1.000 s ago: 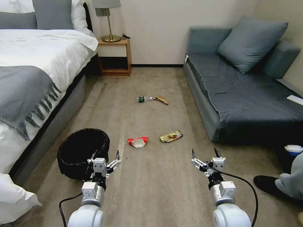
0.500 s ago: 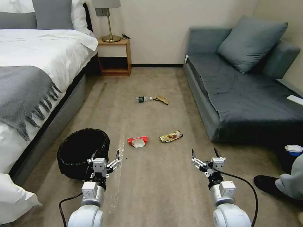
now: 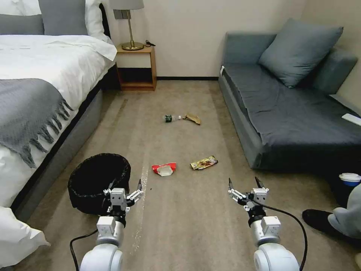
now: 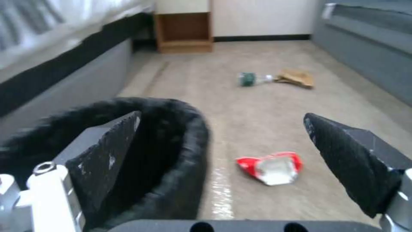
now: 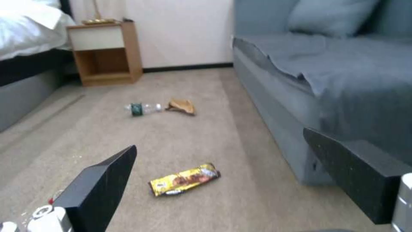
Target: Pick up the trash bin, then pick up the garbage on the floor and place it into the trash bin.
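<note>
Carpeted bedroom floor (image 3: 180, 226), left gripper (image 3: 125, 188) fingers apart at the trash bin (image 3: 98, 180) rim, red-and-white wrapper (image 3: 164, 169) just beyond, right gripper (image 3: 244, 186) fingers apart, snack packet (image 3: 204, 163) ahead, bottle (image 3: 171, 118) and paper scrap (image 3: 192, 119) farther off.

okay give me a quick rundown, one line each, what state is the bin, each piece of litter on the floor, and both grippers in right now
trash bin: upright on the carpet, black liner open, not held.
red-and-white wrapper: crumpled, on the floor.
yellow snack packet: flat on the floor.
small bottle: lying on its side.
tan paper scrap: crumpled, beside the bottle.
left gripper: open, at the bin's rim.
right gripper: open, empty.
</note>
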Controlling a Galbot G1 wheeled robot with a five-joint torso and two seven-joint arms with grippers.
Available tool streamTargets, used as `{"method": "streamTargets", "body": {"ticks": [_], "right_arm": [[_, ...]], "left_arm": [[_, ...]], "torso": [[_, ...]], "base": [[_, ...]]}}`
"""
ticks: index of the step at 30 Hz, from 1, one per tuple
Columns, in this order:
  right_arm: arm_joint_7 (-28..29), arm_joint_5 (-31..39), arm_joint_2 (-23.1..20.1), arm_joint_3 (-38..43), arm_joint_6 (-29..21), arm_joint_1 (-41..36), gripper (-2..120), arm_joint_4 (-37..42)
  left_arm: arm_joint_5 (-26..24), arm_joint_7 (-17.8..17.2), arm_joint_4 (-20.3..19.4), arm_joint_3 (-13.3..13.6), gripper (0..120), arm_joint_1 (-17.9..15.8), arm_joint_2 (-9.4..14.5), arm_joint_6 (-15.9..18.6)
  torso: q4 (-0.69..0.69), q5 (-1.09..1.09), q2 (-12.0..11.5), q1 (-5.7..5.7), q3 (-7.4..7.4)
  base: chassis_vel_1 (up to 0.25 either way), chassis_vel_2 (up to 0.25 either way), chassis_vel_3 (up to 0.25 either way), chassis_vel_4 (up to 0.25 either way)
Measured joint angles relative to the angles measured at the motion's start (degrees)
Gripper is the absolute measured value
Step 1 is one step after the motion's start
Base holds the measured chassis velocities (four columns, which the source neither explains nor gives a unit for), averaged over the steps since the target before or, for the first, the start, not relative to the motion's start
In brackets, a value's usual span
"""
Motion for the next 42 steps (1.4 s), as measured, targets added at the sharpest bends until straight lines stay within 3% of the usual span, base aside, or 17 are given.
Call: {"method": "streamTargets", "body": {"ticks": [2, 7, 9, 13, 14, 16, 22, 28, 34, 38, 39, 42], "right_arm": [[0.09, 0.47, -0.18, 0.0, -0.86, -0.05, 100, 0.4], [1.79, 3.48, -0.56, 0.19, -6.52, -0.83, 100, 3.87], [1.82, 3.68, -0.66, 0.2, -6.68, -0.76, 100, 3.98], [3.68, 8.03, -1.97, 0.58, -12.71, -1.19, 100, 7.45], [3.68, 8.03, -1.97, 0.58, -12.71, -1.19, 100, 7.45], [5.13, 11.22, -2.86, 0.96, -17.29, -1.54, 100, 10.12], [8.17, 17.91, -4.73, 1.6, -26.95, -2.42, 100, 15.58], [8.28, 18.04, -4.56, -0.06, -28.54, -1.53, 100, 15.54], [7.67, 17.02, -4.52, -0.25, -27.97, -1.0, 100, 14.72], [7.38, 16.31, -4.74, 0.06, -27.45, -0.79, 100, 14.19], [7.38, 16.31, -4.74, 0.06, -27.45, -0.79, 100, 14.19], [7.26, 15.92, -4.75, 0.51, -27.06, -0.87, 100, 14.01]], "left_arm": [[-0.78, -0.61, -0.26, -0.04, 100, -0.27, 0.55, 0.87], [-6.11, -5.45, -2.93, -1.18, 100, -3.03, 3.98, 6.87], [-6.32, -5.67, -3.08, -1.19, 100, -3.08, 4.18, 7.22], [-11.89, -10.84, -5.95, -2.36, 100, -5.69, 7.88, 14.5], [-11.89, -10.84, -5.95, -2.36, 100, -5.69, 7.88, 14.5], [-14.71, -13.75, -7.67, -3.25, 100, -6.73, 10.02, 18.36], [-14.8, -14.35, -7.63, -3.84, 100, -6.12, 10.39, 19.08], [-14.22, -14.33, -7.2, -3.78, 100, -6.12, 9.92, 19.09], [-14.56, -14.57, -7.38, -5.69, 100, -6.41, 11.34, 22.5], [-19.66, -15.6, -4.84, -10.3, 100, -9.24, 14.73, 25.45], [-19.66, -15.6, -4.84, -10.3, 100, -9.24, 14.73, 25.45], [-26.96, -17.49, -3.03, -13.06, 100, -12.09, 17.33, 28.84]], "torso": [[0.02, -0.02, -0.01, 0.0, 0.01], [-0.02, -0.03, 0.0, 0.0, 0.01], [0.01, 0.0, 0.0, 0.0, 0.0], [0.01, 0.02, 0.0, 0.0, 0.0], [0.01, 0.02, 0.0, 0.0, 0.0], [-0.01, 0.0, 0.0, 0.0, 0.0], [0.0, 0.0, 0.0, 0.0, 0.0], [0.0, -0.01, 0.0, 0.0, 0.0], [0.01, -0.01, 0.0, 0.0, 0.0], [0.01, -0.02, 0.0, 0.0, 0.0], [0.01, -0.02, 0.0, 0.0, 0.0], [0.01, -0.03, 0.0, 0.0, 0.0]], "base": [[0.0, 0.0, 0.0, 0.0], [0.0, 0.0, 0.0, 0.0], [0.0, 0.0, 0.0, 0.0], [0.0, 0.0, 0.0, 0.0], [0.0, 0.0, 0.0, 0.0], [0.0, 0.0, 0.0, 0.0], [0.0, 0.0, 0.0, 0.0], [0.0, 0.0, 0.0, 0.0], [0.0, 0.0, 0.0, 0.0], [0.0, 0.0, 0.0, 0.0], [0.0, 0.0, 0.0, 0.0], [0.0, 0.0, 0.0, 0.0]]}}
